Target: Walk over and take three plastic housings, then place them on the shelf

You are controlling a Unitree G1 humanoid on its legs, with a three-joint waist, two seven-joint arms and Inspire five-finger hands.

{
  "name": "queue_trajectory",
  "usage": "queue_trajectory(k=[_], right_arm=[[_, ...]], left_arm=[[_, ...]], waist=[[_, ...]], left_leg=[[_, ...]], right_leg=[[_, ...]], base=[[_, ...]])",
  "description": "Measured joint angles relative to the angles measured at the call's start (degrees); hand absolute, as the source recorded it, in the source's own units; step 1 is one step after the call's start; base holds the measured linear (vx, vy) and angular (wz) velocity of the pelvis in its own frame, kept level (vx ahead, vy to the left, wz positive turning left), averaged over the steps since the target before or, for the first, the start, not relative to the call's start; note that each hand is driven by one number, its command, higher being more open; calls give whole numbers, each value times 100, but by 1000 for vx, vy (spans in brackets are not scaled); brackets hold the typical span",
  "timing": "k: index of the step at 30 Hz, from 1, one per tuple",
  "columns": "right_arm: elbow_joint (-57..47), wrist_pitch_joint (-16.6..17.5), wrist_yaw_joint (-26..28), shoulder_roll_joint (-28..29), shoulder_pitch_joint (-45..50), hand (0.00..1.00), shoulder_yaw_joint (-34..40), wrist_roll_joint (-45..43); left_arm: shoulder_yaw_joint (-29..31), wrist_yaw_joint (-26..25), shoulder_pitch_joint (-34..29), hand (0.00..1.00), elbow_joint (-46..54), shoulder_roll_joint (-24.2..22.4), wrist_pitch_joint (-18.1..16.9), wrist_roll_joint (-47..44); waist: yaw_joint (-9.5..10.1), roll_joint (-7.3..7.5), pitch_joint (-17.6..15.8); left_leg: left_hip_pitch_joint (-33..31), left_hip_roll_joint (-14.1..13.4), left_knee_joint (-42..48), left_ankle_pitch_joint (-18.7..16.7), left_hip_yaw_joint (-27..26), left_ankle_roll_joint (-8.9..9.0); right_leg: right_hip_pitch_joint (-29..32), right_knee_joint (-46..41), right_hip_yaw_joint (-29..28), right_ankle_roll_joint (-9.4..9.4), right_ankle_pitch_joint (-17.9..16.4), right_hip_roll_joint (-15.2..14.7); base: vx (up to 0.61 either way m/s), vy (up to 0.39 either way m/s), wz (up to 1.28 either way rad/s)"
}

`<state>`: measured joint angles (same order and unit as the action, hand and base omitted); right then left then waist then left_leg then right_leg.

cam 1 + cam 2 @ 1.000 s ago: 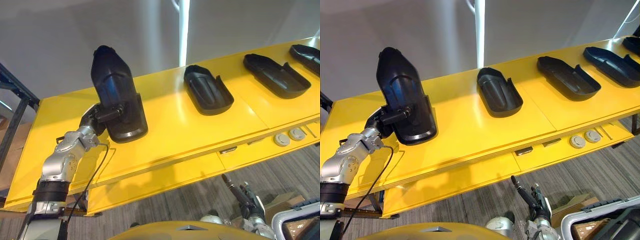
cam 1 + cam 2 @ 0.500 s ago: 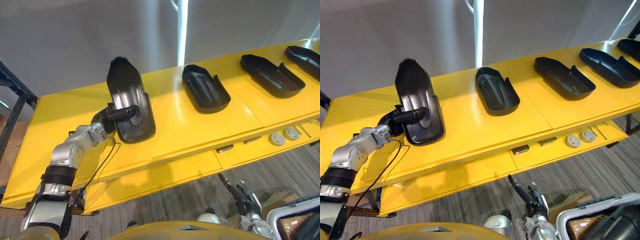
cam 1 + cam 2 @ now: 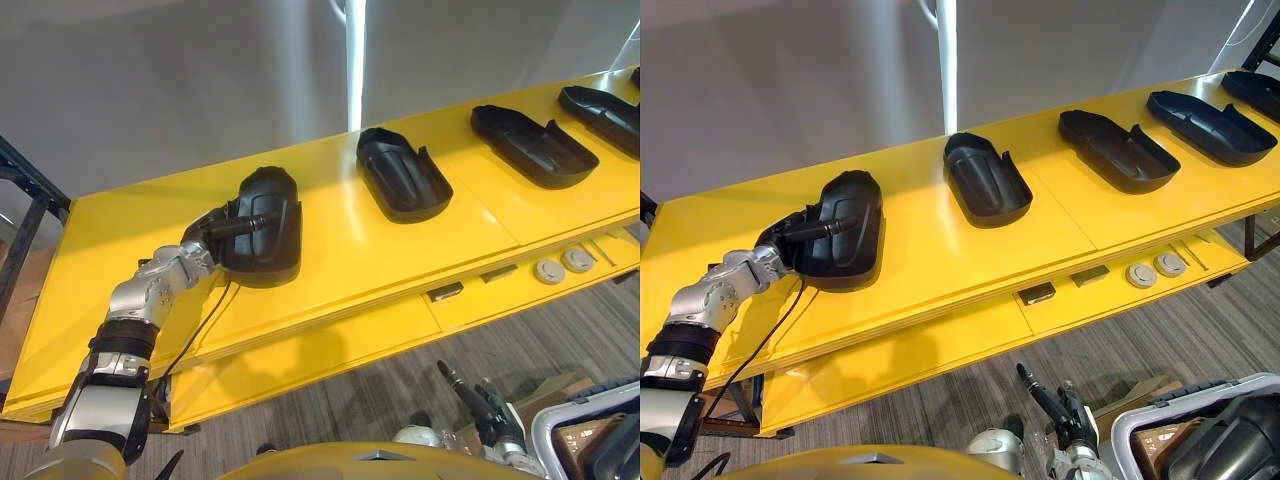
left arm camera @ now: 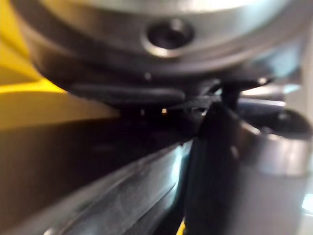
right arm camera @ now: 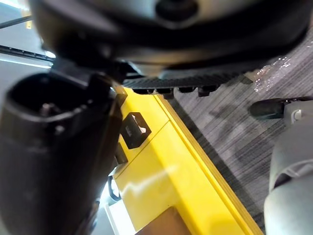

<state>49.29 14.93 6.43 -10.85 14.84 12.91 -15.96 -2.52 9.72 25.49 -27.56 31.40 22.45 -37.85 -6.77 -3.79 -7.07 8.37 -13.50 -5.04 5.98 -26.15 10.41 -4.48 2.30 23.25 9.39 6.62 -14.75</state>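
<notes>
A black plastic housing (image 3: 262, 225) lies hollow side up on the yellow shelf (image 3: 340, 250), at its left part. My left hand (image 3: 212, 237) is against the housing's near left edge, with one straight finger (image 3: 826, 229) laid across its top; the housing rests on the shelf. Four more black housings lie hollow side up along the shelf to the right (image 3: 403, 175) (image 3: 528, 145) (image 3: 605, 105). My right hand (image 3: 478, 404) hangs low in front of the shelf, open, its fingers straight and holding nothing.
Two grey round discs (image 3: 562, 266) and a small dark block (image 3: 445, 292) sit on the shelf's lower front ledge. A grey-rimmed bin (image 3: 1200, 435) stands at the bottom right. A dark metal rack (image 3: 25, 200) stands left of the shelf. A grey wall runs behind.
The housing, held up on end a second ago, has tipped over and come down flat on the shelf. My left hand's fingers have straightened. The right hand stays low.
</notes>
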Motion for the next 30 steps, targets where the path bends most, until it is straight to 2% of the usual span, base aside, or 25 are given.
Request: queue_trajectory(k=[4, 8, 14, 17, 23, 28, 30], right_arm=[[-2, 2, -58, 40, -18, 100, 0, -3], [3, 2, -79, 169, 23, 100, 4, -11], [55, 2, -108, 291, 8, 100, -127, -27], [59, 5, -182, 300, 3, 100, -246, -58], [70, 4, -242, 344, 18, 100, -243, -133], [73, 4, -244, 431, 9, 100, -241, -132], [115, 4, -244, 446, 5, 100, -241, -131]], left_arm=[[-98, -479, 262, 100, -128, -13, -245, 710], [-81, -1158, 414, 100, -241, -14, -520, 1882], [-120, -1863, 440, 100, -236, -240, -604, 3557], [-233, -2364, 440, 100, -232, -243, -466, 4341], [-432, -2862, 438, 100, -216, -269, -338, 4502], [-465, -3054, 364, 100, -2, -380, -345, 4442], [-470, -3074, 312, 100, 183, -402, -364, 4146]], waist=[[-55, 3, -68], [-164, 26, -112], [-214, 46, -121], [-226, 65, -127], [-142, 131, -133], [-129, 222, -90], [-124, 240, -83]], left_leg=[[10, 0, 0, 0, 1, 1], [17, -1, 15, -14, -5, 21], [37, -1, 24, -15, -22, 22], [61, -1, 25, -15, -22, 22], [87, -2, 23, -6, -33, 14], [89, -3, 21, -1, -33, 12], [88, -3, 21, -1, -32, 12]], right_leg=[[-13, 3, 1, -1, 3, 2], [-49, 92, 1, -3, 46, 27], [-58, 90, 5, 33, 83, 30], [-74, 82, 5, 29, 84, 30], [-83, 75, 4, -34, 54, 29], [-94, 74, 5, -35, 53, 29], [-95, 75, 5, -35, 53, 29]], base=[[0, 0, 0], [37, 19, -1], [32, 19, 0], [0, 0, 0], [0, 0, 0], [0, 0, 0], [0, 0, 0]])
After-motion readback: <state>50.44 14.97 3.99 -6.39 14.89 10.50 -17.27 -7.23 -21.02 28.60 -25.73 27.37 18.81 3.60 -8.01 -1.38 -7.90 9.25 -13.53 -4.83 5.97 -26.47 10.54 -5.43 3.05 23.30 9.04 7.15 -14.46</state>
